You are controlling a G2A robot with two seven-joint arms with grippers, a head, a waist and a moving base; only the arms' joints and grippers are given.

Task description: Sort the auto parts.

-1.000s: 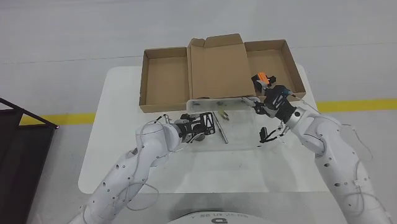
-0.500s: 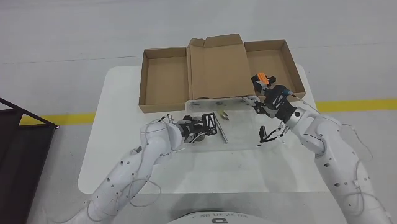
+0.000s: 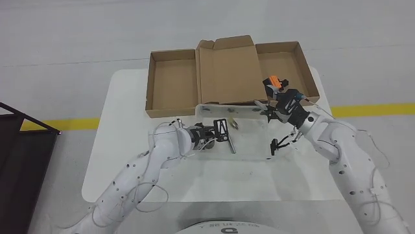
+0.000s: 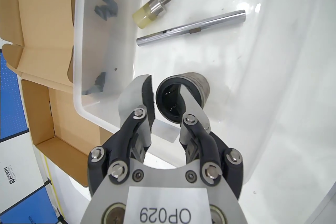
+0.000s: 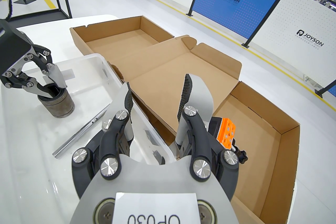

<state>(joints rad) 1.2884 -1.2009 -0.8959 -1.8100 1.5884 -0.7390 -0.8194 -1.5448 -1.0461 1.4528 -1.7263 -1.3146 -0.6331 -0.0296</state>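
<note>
A dark metal bearing sleeve (image 4: 194, 86) stands upright in the clear plastic bin (image 4: 78, 52). My left gripper (image 4: 166, 94) is open over its rim, one finger in the bore and the other outside the wall; the right wrist view shows the same left gripper (image 5: 50, 86) on the sleeve (image 5: 59, 104). A long steel rod (image 4: 191, 28) and a yellowish threaded stud (image 4: 151, 11) lie farther along the bin floor. My right gripper (image 5: 157, 94) is open and holds nothing, above the bin's far corner by the cardboard box (image 3: 172, 85). An orange-and-black part (image 5: 225, 130) lies in the box's right compartment.
The box has two open compartments (image 3: 227, 72) behind the bin, with a flat lid panel between them; its left one holds nothing. Small dark pieces (image 4: 106, 7) show at the bin's wall. The white table (image 3: 123, 137) has free room left of the bin.
My left gripper has shifted a little to the right along the bin. The right arm has barely moved.
</note>
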